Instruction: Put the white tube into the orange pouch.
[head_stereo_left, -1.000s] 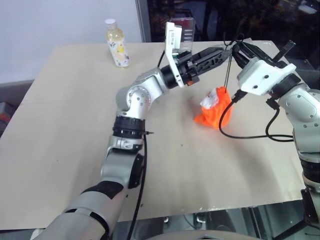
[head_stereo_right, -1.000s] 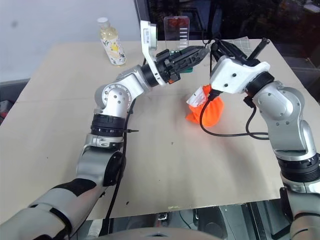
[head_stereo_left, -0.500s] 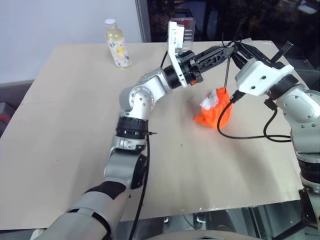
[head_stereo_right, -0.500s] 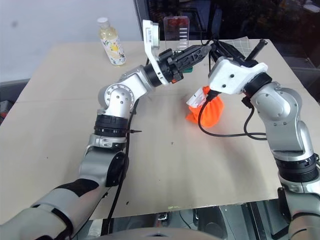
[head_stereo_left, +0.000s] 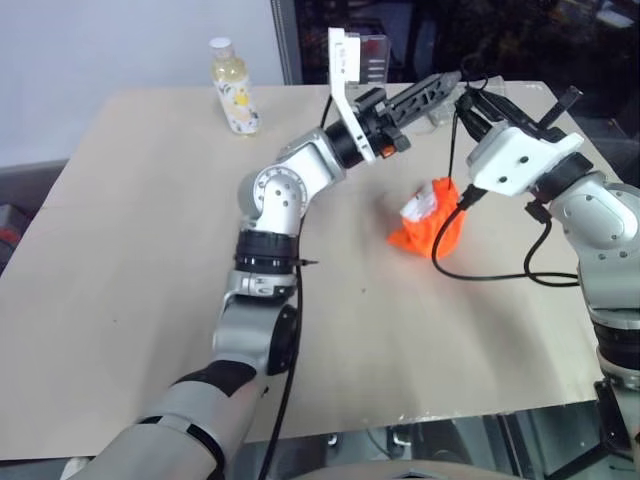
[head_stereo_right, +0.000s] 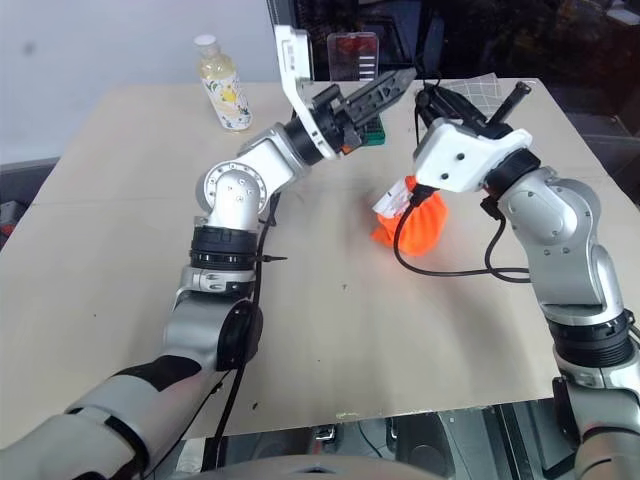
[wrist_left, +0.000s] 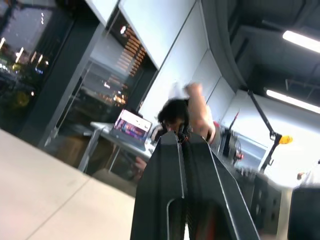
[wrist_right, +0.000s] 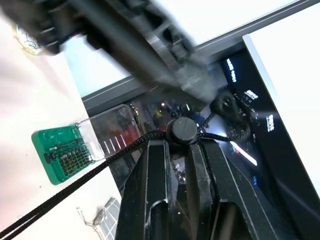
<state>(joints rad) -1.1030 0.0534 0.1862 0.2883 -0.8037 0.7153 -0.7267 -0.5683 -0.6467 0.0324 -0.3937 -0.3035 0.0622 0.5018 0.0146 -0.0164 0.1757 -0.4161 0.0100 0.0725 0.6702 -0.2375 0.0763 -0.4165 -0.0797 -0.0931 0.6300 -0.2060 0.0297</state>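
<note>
The white tube (head_stereo_left: 417, 204) sticks out of the orange pouch (head_stereo_left: 432, 232) on your counter (head_stereo_left: 150, 250). Your right hand (wrist_right: 176, 145) grips the pouch's dark cord (wrist_right: 75, 185); your left hand (head_stereo_left: 452, 80) is closed, empty.

White tube (head_stereo_left: 418, 205) mostly hidden inside orange pouch (head_stereo_left: 430, 232); blurred person (wrist_left: 187, 112) behind the left fingers.
</note>
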